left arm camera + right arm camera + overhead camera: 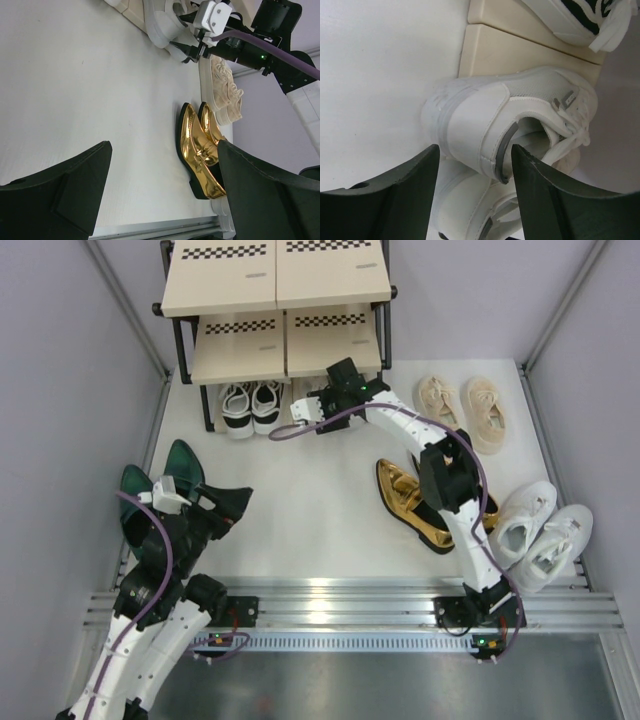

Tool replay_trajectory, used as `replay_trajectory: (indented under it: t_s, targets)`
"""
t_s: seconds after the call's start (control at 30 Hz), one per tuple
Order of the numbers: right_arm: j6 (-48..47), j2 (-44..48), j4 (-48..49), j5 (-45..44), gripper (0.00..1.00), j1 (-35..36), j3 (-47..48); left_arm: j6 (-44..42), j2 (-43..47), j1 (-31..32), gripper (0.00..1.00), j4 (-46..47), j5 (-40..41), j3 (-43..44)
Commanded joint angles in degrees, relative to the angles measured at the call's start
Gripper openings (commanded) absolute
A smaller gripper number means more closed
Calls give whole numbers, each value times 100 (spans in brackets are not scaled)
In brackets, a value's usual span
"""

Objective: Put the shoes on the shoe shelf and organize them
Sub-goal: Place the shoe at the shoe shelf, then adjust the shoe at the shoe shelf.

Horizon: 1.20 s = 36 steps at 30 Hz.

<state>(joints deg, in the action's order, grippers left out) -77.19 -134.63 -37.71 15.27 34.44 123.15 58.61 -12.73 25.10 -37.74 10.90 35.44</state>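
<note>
1. The right claw (475, 150) is open. Its two dark fingers stand apart on either side of a white heel and grip nothing. In the overhead view it sits at upper centre, at the mouth of the lowest tier.
2. The heel belongs to the white lace-ups (485, 115). The pair lies side by side, toes pointing inward, on the right half of the lowest board. The heels are at its front edge, and I cannot tell whether they are fully on the board.
3. Just left of them on the same tier are the black-and-white sneakers (250, 405), side by side.
4. The shoe shelf (250, 285) fills the upper centre of the overhead view. Its top board, and the visible part of its middle board, carry no shoes.
5. The left claw (235, 505), at lower left, is wide open and empty, held over the bench (300, 510). Beside it, partly hidden by the arm, lie the glossy dark green loafers (165, 475).
6. Three more pairs are on the bench.
   - The shiny gold loafers (420, 505) are right of centre.
   - The beige sneakers (465, 405) are at upper right, near the shelf.
   - The chunky white sneakers (540, 530) are at the right edge.
7. As I judge it, about a third of the task is done. Two pairs of six are on the shelf and four pairs are left to place, with two tiers unused.
</note>
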Motion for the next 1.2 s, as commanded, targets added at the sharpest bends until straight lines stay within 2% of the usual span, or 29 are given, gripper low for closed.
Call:
replay_trajectory:
  t_s: [0.0, 0.17, 0.2, 0.23, 0.3, 0.33, 0.5, 0.6, 0.77, 0.83, 0.93, 1.0, 1.1, 1.17]
  targets:
    - [327, 481, 291, 143, 60, -60, -125, 28, 60, -23, 92, 91, -70, -11]
    - [572, 674, 326, 266, 64, -69, -265, 28, 69, -14, 92, 91, -88, 7]
    - [634, 718, 352, 353, 69, -60, -300, 28, 69, -14, 92, 91, -88, 15]
    - [722, 840, 457, 389, 80, -68, -344, 36, 78, -14, 92, 91, -96, 24]
    - [1099, 964, 467, 607, 90, -68, -362, 28, 78, -23, 92, 91, -96, 33]
    - [1240, 1113, 467, 705, 99, -77, -380, 10, 78, -14, 92, 91, -88, 42]
    - [2241, 1816, 730, 1048, 99, -86, -854, -77, 43, -23, 92, 91, -9, 129]
    - [3242, 2221, 565, 1223, 100, -130, -907, -165, -80, -23, 92, 91, 35, 200]
    - [5717, 2783, 642, 1864, 100, -673, -1441, -236, -502, -14, 92, 143, -87, 270]
    - [6344, 2994, 878, 1866, 99, -867, -1810, -271, -642, -23, 92, 231, -131, 288]
    - [6270, 3240, 1255, 1472, 99, -1158, -2871, -289, -739, -23, 92, 407, -167, 279]
    - [5989, 3267, 1398, 1305, 97, -1298, -3173, -289, -757, -14, 92, 442, -175, 288]
    - [5321, 3154, 1662, 1067, 92, -1448, -3535, -254, -783, -23, 92, 443, -184, 288]
    - [4864, 2899, 1776, 874, 83, -1475, -3535, -219, -766, -14, 92, 443, -202, 288]
